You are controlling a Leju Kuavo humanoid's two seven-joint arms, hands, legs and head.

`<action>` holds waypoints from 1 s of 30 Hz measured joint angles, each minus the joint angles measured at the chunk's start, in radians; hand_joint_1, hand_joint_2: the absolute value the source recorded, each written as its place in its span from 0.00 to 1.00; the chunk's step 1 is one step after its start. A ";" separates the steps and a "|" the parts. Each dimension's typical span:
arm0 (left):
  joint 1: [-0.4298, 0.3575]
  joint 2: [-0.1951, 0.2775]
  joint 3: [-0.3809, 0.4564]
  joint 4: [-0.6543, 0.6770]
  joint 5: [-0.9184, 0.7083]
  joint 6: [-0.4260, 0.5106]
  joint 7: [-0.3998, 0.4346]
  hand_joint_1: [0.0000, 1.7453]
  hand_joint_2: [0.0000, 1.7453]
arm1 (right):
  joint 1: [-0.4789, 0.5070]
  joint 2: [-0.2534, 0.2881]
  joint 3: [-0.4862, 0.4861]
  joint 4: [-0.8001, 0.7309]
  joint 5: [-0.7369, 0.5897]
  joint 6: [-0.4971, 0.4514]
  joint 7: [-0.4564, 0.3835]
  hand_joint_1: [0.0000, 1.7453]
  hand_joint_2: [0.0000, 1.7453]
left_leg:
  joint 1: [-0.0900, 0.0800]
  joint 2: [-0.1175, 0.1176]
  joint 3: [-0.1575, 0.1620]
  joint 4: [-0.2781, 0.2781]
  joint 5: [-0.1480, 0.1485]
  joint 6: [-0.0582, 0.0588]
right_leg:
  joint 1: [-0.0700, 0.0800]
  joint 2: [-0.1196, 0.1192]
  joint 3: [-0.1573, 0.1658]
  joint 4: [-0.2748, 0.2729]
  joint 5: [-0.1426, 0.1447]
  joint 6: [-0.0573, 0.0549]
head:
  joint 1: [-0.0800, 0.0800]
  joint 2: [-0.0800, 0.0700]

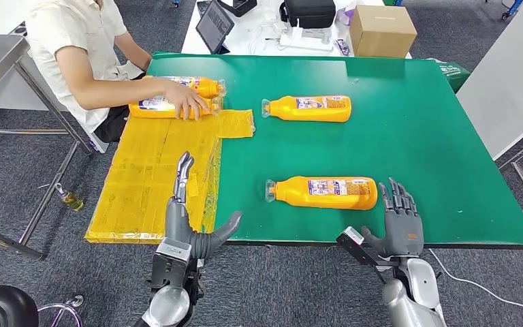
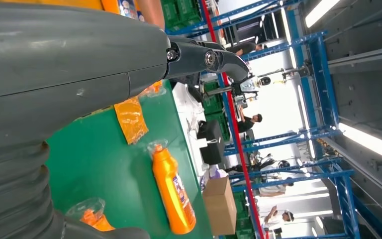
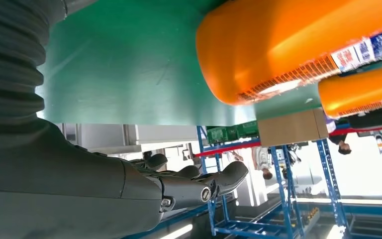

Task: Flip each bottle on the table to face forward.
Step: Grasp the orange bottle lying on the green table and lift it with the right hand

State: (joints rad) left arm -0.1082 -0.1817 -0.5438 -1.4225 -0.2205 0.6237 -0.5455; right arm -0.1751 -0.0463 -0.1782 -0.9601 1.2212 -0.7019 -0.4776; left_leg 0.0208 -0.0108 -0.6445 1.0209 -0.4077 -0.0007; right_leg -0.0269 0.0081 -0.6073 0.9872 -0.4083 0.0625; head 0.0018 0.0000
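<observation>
Two orange bottles lie on their sides on the green table (image 1: 415, 136): a near bottle (image 1: 325, 193) and a far bottle (image 1: 308, 108), caps pointing left, labels up. Two more orange bottles (image 1: 170, 105) lie at the far left under a person's hand (image 1: 185, 102). My right hand (image 1: 400, 219) hovers open just right of the near bottle's base (image 3: 288, 47), not touching it. My left hand (image 1: 191, 214) is open over the yellow sheet's near edge, fingers pointing forward, thumb spread. In the left wrist view the far bottle (image 2: 174, 191) lies beyond my hand (image 2: 69, 64).
A yellow plastic sheet (image 1: 156, 177) covers the table's left side. A seated person (image 1: 75, 48) reaches in from the far left. A cardboard box (image 1: 380, 30), tablet (image 1: 214, 26) and black case (image 1: 309, 12) sit on the white table behind. A metal bench (image 1: 0, 61) stands left.
</observation>
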 joint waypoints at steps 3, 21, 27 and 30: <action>-0.003 0.000 0.000 0.003 0.005 0.004 0.000 0.00 1.00 | -0.023 -0.012 0.018 0.030 0.006 0.000 0.023 0.00 1.00 | 0.000 0.000 0.000 0.000 0.000 0.000 | 0.000 0.000 0.000 0.000 0.000 0.000 | 0.000 0.000; -0.056 -0.019 -0.009 0.086 0.030 0.005 0.002 0.00 1.00 | -0.234 -0.071 0.310 0.270 0.043 0.020 0.124 0.00 1.00 | 0.000 0.000 0.000 0.000 0.001 0.000 | 0.000 0.000 0.000 0.000 0.001 0.001 | 0.000 0.000; -0.060 -0.023 -0.007 0.114 0.074 -0.025 0.044 0.00 1.00 | -0.259 -0.078 0.361 0.320 0.035 0.079 0.192 0.00 1.00 | 0.000 0.000 0.000 0.000 0.001 0.000 | 0.000 0.000 0.000 0.000 0.001 0.000 | 0.000 0.000; -0.060 -0.023 -0.004 0.125 0.089 -0.046 0.055 0.00 1.00 | -0.269 -0.083 0.374 0.334 0.031 0.114 0.219 0.00 1.00 | 0.000 0.001 0.001 0.000 0.001 0.000 | 0.000 0.000 0.000 0.000 0.001 0.000 | 0.000 0.000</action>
State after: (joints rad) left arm -0.1680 -0.2049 -0.5482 -1.2973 -0.1315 0.5778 -0.4907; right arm -0.4439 -0.1297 0.1960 -0.6256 1.2517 -0.5880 -0.2586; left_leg 0.0208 -0.0103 -0.6436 1.0211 -0.4070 -0.0004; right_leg -0.0269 0.0084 -0.6074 0.9873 -0.4076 0.0630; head 0.0016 0.0000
